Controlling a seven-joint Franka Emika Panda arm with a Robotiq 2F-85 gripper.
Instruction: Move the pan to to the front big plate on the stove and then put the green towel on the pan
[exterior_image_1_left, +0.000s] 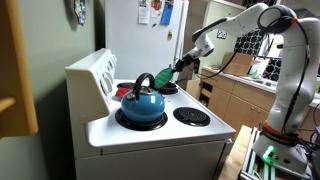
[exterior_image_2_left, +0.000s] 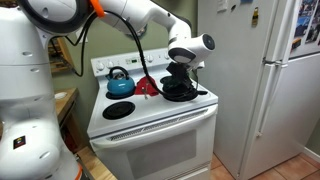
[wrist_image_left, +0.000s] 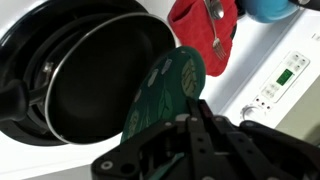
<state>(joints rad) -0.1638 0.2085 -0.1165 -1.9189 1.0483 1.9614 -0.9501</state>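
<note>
The black pan (wrist_image_left: 85, 85) sits on a burner at the right side of the stove (exterior_image_2_left: 150, 115); it also shows in an exterior view (exterior_image_2_left: 181, 90). My gripper (wrist_image_left: 185, 120) is shut on the green patterned towel (wrist_image_left: 165, 92) and holds it just above the pan's edge. In both exterior views the gripper (exterior_image_1_left: 186, 64) (exterior_image_2_left: 184, 62) hangs over the pan, and the towel (exterior_image_1_left: 163, 76) dangles from it.
A blue kettle (exterior_image_1_left: 141, 101) (exterior_image_2_left: 120, 82) stands on another burner. A red cloth (exterior_image_2_left: 147, 87) (wrist_image_left: 205, 35) lies between kettle and pan. The stove's control panel (wrist_image_left: 288, 70) is behind. A white fridge (exterior_image_2_left: 265, 80) stands beside the stove, and one dark burner (exterior_image_2_left: 118, 110) is bare.
</note>
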